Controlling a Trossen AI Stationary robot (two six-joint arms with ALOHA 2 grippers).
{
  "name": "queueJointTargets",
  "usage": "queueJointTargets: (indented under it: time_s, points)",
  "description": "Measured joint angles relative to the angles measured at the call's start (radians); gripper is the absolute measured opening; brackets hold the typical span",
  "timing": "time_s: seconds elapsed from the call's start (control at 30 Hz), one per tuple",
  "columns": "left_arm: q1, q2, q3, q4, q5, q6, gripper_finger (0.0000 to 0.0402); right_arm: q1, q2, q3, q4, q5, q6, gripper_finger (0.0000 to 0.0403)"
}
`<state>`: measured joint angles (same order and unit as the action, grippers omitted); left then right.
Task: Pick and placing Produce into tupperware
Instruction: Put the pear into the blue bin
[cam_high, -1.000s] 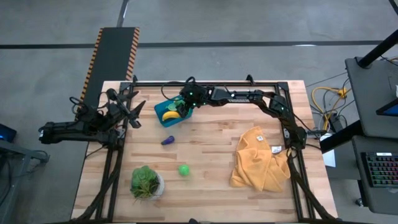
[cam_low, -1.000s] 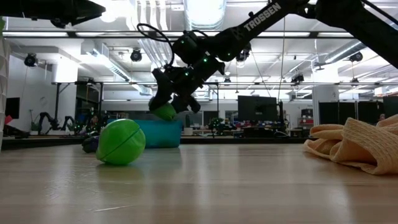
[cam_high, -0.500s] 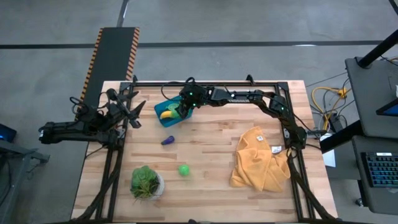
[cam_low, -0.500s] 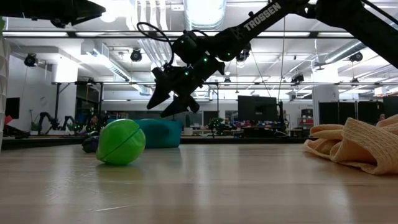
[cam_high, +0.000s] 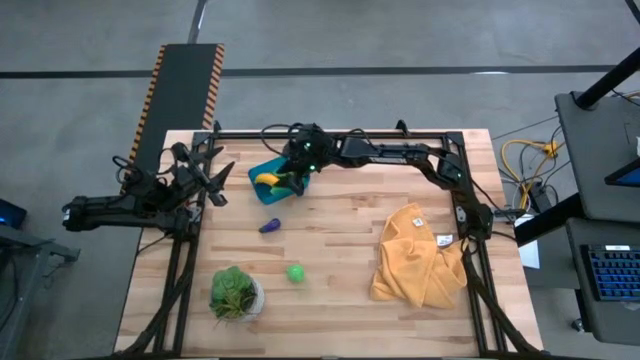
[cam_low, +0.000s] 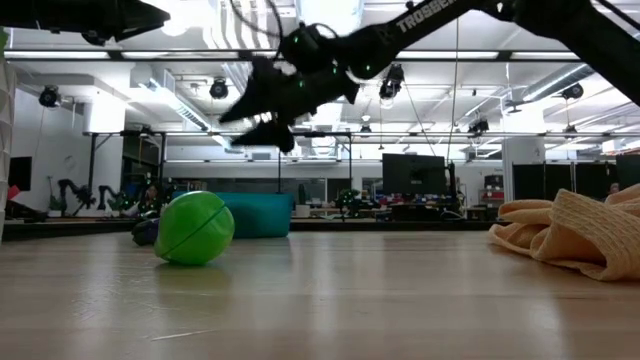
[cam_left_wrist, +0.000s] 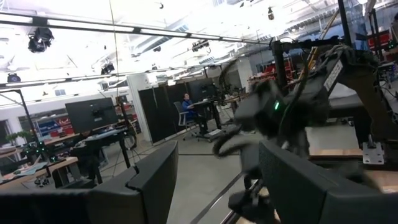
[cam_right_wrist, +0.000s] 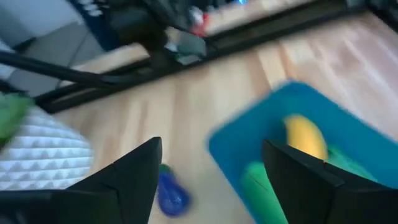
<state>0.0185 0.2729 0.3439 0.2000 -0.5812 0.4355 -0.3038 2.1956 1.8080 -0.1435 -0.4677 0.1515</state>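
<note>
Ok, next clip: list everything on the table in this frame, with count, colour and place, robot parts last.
tupperware: one, teal-blue, far-left part of the table.
banana: one, yellow, inside the tupperware.
green pieces: at least two, green, inside the tupperware beside the banana.
eggplant: one, purple, on the wood just nearer than the tupperware.
green ball: one, bright green, near the table's middle front.
plant: one, leafy green in a white pot, front-left corner.
cloth: one, mustard-yellow, crumpled on the right side.
right tool: dark, fingers open and empty, raised above the tupperware.
left tool: dark, fingers open, waiting at the table's left edge.
</note>
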Motion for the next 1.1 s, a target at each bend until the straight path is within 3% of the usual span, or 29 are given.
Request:
queueJointTargets:
  time_s: [0.23,0.6,0.77,0.9,1.1]
  points:
    - [0.0,-0.001,-0.002,0.0,0.0,0.015,0.0209,0.061,-0.082,0.0,0.053,-0.003,-0.242,0.0252]
    - [0.0,0.0,-0.005,0.0,0.0,0.018,0.0209,0.109,-0.257,-0.074,-0.098,0.049,-0.269,0.0242]
    - [0.0,-0.001,-0.005,0.0,0.0,0.018,0.0209,0.125,-0.386,-0.237,-0.03,0.203,-0.281,0.0236]
    - [0.0,0.001,-0.005,0.0,0.0,0.018,0.0209,0.122,-0.504,-0.414,0.081,0.21,-0.268,0.0233]
    - [0.0,-0.001,-0.005,0.002,0.0,0.018,0.0209,0.125,-0.692,-0.738,0.38,0.208,-0.224,0.0233]
